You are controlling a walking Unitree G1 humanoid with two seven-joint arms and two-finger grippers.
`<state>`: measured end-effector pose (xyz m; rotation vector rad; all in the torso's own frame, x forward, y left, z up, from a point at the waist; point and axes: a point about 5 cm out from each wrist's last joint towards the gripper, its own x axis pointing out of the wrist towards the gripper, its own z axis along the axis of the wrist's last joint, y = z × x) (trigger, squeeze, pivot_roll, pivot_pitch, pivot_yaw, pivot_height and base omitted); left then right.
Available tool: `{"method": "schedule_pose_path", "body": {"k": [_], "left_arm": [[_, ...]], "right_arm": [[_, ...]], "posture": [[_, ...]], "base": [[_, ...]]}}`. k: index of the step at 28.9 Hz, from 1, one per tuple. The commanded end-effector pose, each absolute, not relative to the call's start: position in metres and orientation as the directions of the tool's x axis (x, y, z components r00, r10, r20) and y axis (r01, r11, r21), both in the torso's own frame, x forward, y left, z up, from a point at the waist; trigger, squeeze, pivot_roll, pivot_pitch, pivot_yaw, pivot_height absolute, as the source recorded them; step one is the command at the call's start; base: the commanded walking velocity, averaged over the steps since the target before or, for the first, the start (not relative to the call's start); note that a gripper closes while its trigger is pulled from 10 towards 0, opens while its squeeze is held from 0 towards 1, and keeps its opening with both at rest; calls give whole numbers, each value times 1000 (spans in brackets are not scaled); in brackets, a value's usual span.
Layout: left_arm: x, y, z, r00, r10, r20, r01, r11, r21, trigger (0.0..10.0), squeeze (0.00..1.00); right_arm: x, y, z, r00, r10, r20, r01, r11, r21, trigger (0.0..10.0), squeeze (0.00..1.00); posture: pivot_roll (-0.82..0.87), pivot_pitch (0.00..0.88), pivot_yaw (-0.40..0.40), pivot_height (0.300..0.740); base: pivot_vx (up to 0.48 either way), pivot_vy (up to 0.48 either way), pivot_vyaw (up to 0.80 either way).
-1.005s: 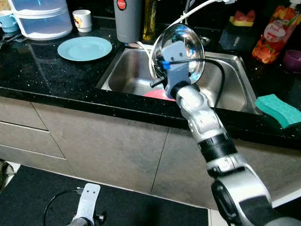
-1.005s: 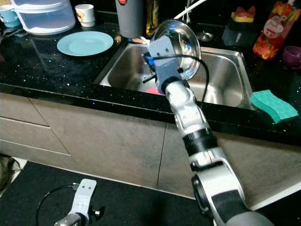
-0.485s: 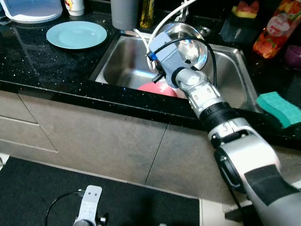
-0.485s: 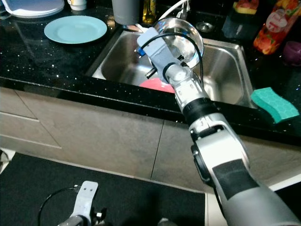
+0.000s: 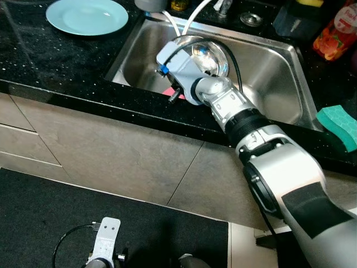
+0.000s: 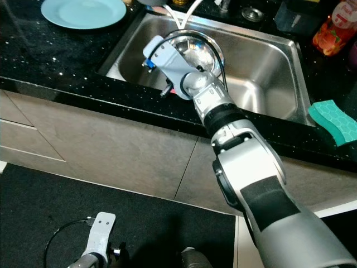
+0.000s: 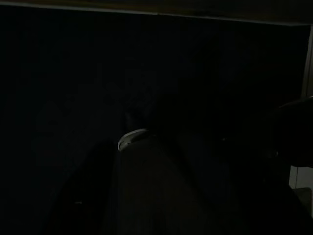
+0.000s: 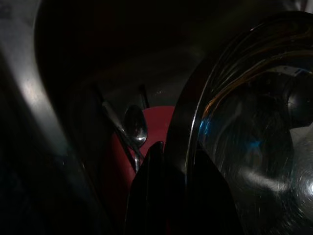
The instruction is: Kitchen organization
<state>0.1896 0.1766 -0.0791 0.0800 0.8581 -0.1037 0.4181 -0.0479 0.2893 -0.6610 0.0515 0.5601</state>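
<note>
Left eye view: the left gripper (image 5: 103, 245) hangs idle low over the dark floor, fingers unreadable. At the upper left, a blue plate (image 5: 86, 16) rests on the black counter (image 5: 50, 61) — then the right gripper (image 8: 168, 181), clamped on a steel bowl's (image 5: 203, 53) rim, holds it tilted inside the sink (image 5: 268, 84) above a red plate (image 8: 156, 122) with a spoon (image 8: 135, 125).

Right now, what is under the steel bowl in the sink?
Under the bowl, gripped by the right gripper, lies a red plate bearing a spoon. The bowl covers the rest of the plate.
</note>
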Motion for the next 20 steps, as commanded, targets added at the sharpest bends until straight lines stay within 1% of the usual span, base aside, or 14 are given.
{"method": "schedule_pose_path", "body": {"k": [1,2,3,8,12,13,14,15,16,17,18,19,20], "left_arm": [[170,172,-89,595,-68,-801,138,990,19,10000,0],[170,172,-89,595,-68,-801,138,990,19,10000,0],[170,172,-89,596,-67,-800,138,990,20,10000,0],[171,172,-89,600,-65,-797,134,991,21,10000,0],[174,173,-88,606,-60,-793,130,991,25,10000,0],[175,173,-87,607,-58,-792,130,991,27,10000,0],[175,174,-87,609,-56,-791,129,991,29,10000,0],[176,174,-86,612,-54,-789,127,991,31,10000,0],[177,174,-86,614,-52,-788,125,992,32,10000,0],[177,174,-86,614,-52,-788,125,992,32,10000,0],[178,175,-85,617,-49,-785,122,992,34,10000,0],[180,175,-85,620,-46,-783,120,992,37,10000,0],[180,176,-84,621,-44,-782,119,992,39,10000,0]], "right_arm": [[419,-48,284,855,460,-240,-512,674,-533,10000,55],[419,-48,284,855,460,-240,-512,674,-533,10000,55],[419,-49,286,862,449,-237,-502,680,-535,10000,1000],[420,-50,289,865,444,-234,-496,682,-538,10000,1000],[421,-53,299,872,450,-193,-480,712,-512,10000,1000],[421,-53,303,871,460,-176,-481,721,-498,10000,820],[420,-52,308,861,485,-150,-494,733,-468,10000,820],[418,-47,318,829,551,-98,-541,745,-390,10000,55],[416,-45,325,802,594,-55,-575,745,-337,10000,55],[416,-45,325,802,594,-55,-575,745,-337,10000,55],[413,-42,338,756,654,28,-628,737,-251,10000,0],[410,-42,348,713,694,106,-671,718,-185,10000,0],[409,-42,354,687,710,154,-694,704,-151,10000,0]], "posture": [[51,239,-148,740],[51,239,-148,740],[54,239,-147,740],[57,232,-144,740],[59,223,-136,740],[59,217,-131,740],[59,214,-128,740],[61,207,-124,740],[61,205,-122,740],[61,205,-122,740],[64,196,-117,740],[65,190,-112,740],[65,190,-112,740]], "base": [[0,0,0],[0,0,0],[0,0,0],[0,0,0],[0,0,0],[0,0,0],[0,0,0],[0,0,0],[0,0,0],[0,0,0],[0,0,0],[0,0,0],[0,0,0]]}}
